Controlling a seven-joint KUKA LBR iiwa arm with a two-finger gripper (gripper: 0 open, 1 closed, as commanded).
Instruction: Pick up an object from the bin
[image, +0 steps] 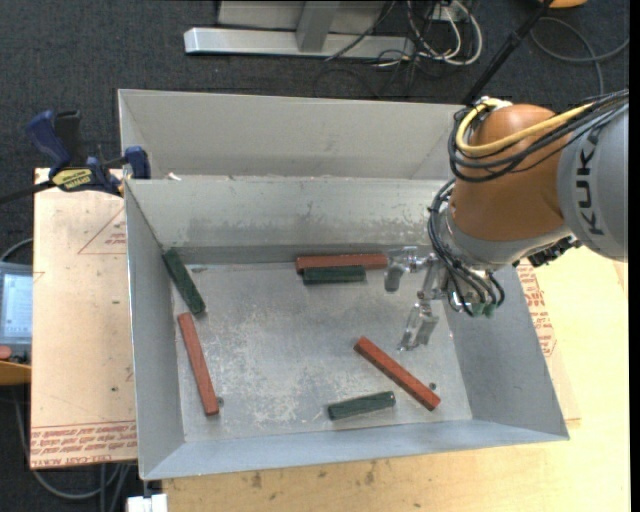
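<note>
My gripper (416, 322) hangs low in the right part of the grey bin (300, 215), under the arm's orange cover (505, 170), and from this angle I cannot tell whether it is open or closed. Going left to right across the floor, a dark green bar (185, 282) lies slanted by the left wall. Just below it a long red bar (198, 363) runs nearly parallel to that wall. At the back wall I see a second red bar (340, 262) with a short green bar (335, 276) touching its near side. Toward the front lies a front green bar (361, 405), and just beside it the slanted red bar (397, 373), whose upper end sits closest to the gripper's tip.
</note>
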